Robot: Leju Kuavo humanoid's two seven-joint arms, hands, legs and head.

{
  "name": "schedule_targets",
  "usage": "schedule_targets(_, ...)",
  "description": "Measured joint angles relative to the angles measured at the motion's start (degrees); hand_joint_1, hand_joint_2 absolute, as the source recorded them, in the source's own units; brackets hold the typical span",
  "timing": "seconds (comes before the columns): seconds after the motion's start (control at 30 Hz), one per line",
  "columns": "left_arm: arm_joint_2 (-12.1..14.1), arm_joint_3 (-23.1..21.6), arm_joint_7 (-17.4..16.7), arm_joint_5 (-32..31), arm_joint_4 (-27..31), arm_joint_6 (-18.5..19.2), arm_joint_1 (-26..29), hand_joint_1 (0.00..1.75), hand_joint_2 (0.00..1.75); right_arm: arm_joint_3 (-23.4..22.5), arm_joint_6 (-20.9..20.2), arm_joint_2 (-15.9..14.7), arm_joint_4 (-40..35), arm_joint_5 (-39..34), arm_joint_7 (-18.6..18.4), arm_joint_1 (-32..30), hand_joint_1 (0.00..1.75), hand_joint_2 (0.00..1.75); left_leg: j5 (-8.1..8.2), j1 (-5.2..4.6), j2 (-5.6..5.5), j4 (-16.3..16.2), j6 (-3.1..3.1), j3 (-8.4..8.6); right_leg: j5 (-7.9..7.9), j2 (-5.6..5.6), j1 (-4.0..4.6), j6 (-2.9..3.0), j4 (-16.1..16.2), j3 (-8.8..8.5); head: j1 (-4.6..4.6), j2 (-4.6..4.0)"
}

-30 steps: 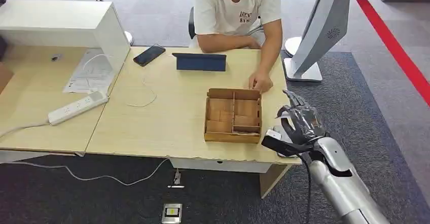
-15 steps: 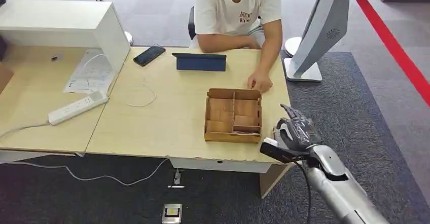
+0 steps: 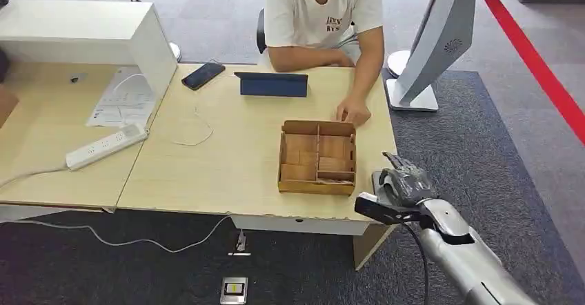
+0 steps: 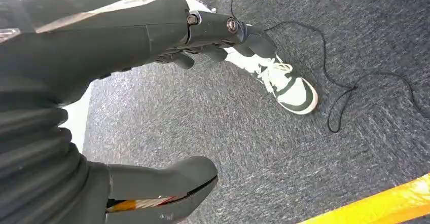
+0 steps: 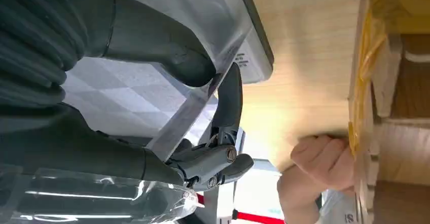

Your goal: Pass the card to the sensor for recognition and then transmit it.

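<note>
My right hand (image 3: 403, 188) hovers low over the table's front right corner, above a small white sensor (image 3: 377, 179). In the right wrist view the thumb (image 5: 167, 51) and dark fingers pinch a thin, clear-sleeved card (image 5: 187, 113), held flat just over the sensor (image 5: 251, 57). The card's face is hard to read. My left hand (image 4: 127, 36) hangs beside my body above grey carpet, fingers spread, holding nothing.
A wooden compartment box (image 3: 317, 156) sits just left of the sensor. A seated person rests a hand (image 3: 353, 110) at the box's far edge. A tablet (image 3: 273, 84), a phone (image 3: 203, 75), a power strip (image 3: 105, 146) and a white kiosk stand (image 3: 441, 43) stand further off.
My right hand has come down and slightly towards me with the card, from above the table edge to just over the sensor. The person's hand and the box stay put.
</note>
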State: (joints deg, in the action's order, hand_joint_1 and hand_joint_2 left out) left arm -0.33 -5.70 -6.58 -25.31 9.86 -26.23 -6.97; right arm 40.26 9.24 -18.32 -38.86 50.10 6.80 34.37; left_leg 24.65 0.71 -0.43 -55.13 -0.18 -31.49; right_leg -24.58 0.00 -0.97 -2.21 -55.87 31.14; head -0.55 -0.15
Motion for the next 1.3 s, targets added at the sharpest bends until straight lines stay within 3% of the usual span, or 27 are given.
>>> schedule_targets(0.53,0.0,0.0,0.7,-0.1,0.0,0.4,0.0,0.0,1.75,1.0,-5.1,-2.5,-6.3,-0.4,-4.9,-2.2,1.75,1.75,0.0,0.0,0.02,0.0,0.0,0.13,0.0,0.0,0.0,0.0,0.0,-0.1,0.02,0.0)
schedule_targets(0.77,0.1,0.0,0.8,-0.4,0.0,0.8,0.0,0.0,1.75,0.7,-5.4,-3.8,-10.4,-1.4,-5.5,-3.6,1.75,1.75,0.0,0.0,0.01,0.0,0.0,0.1,0.0,0.0,0.0,0.0,0.0,-0.11,0.02,0.0)
schedule_targets(1.3,0.7,0.0,1.8,-0.9,0.0,1.4,0.0,0.0,1.75,-8.1,-3.9,-5.0,-30.7,-13.9,-7.3,-1.1,1.75,1.75,-0.02,0.0,0.02,0.0,0.02,0.08,0.01,0.0,-0.01,0.0,0.0,-0.09,0.0,0.0)
